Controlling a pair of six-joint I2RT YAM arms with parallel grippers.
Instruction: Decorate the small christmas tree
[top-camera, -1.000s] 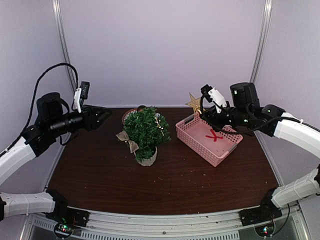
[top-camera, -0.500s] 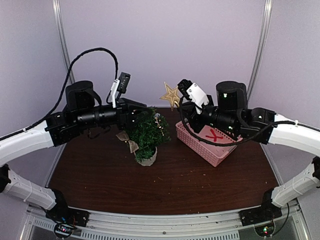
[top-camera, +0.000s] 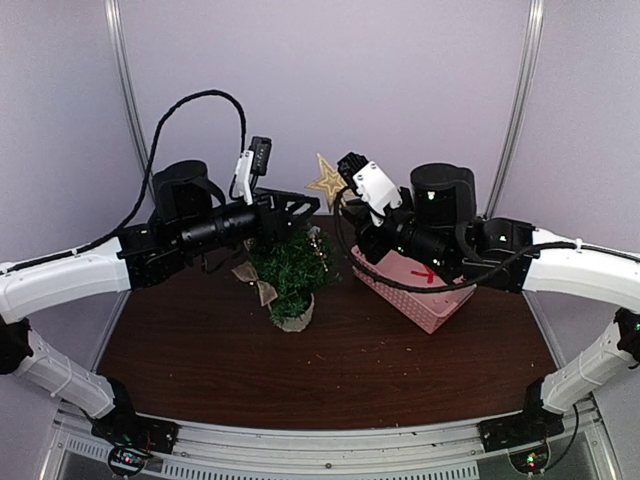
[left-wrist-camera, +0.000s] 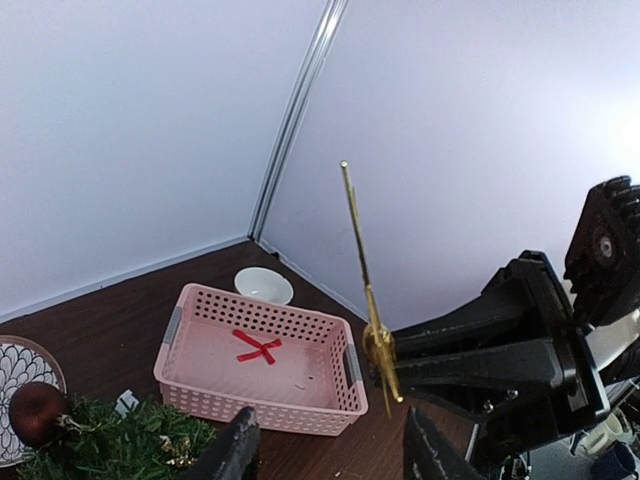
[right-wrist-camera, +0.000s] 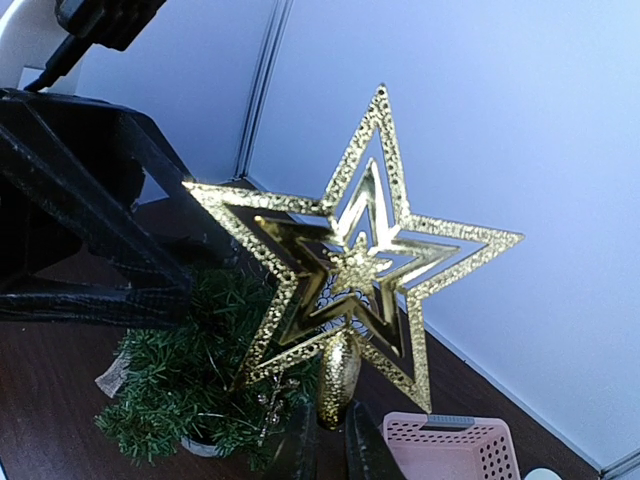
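The small christmas tree (top-camera: 290, 268) stands upright in a whitish pot (top-camera: 293, 320) at the table's middle, also in the left wrist view (left-wrist-camera: 110, 445) and the right wrist view (right-wrist-camera: 185, 385). A gold star topper (top-camera: 325, 182) hangs in the air just above and behind the treetop. My right gripper (top-camera: 343, 195) is shut on its oval gold stem (right-wrist-camera: 338, 378), the star (right-wrist-camera: 350, 260) upright above the fingers. My left gripper (top-camera: 311, 205) hovers over the treetop, open and holding nothing. In its wrist view the star (left-wrist-camera: 368, 290) shows edge-on just beyond the gripper (left-wrist-camera: 330, 445).
A pink basket (top-camera: 432, 300) right of the tree holds a red ribbon bow (left-wrist-camera: 257, 346). A white bowl (left-wrist-camera: 264, 286) sits behind it. A burlap bow (top-camera: 258, 282) hangs on the tree's left side. A patterned plate (left-wrist-camera: 12, 365) with a dark red bauble (left-wrist-camera: 35, 412) lies behind the tree.
Both arms have swung inward over the tree. The right gripper carried the star up and left from the basket. The left gripper moved right to the treetop.
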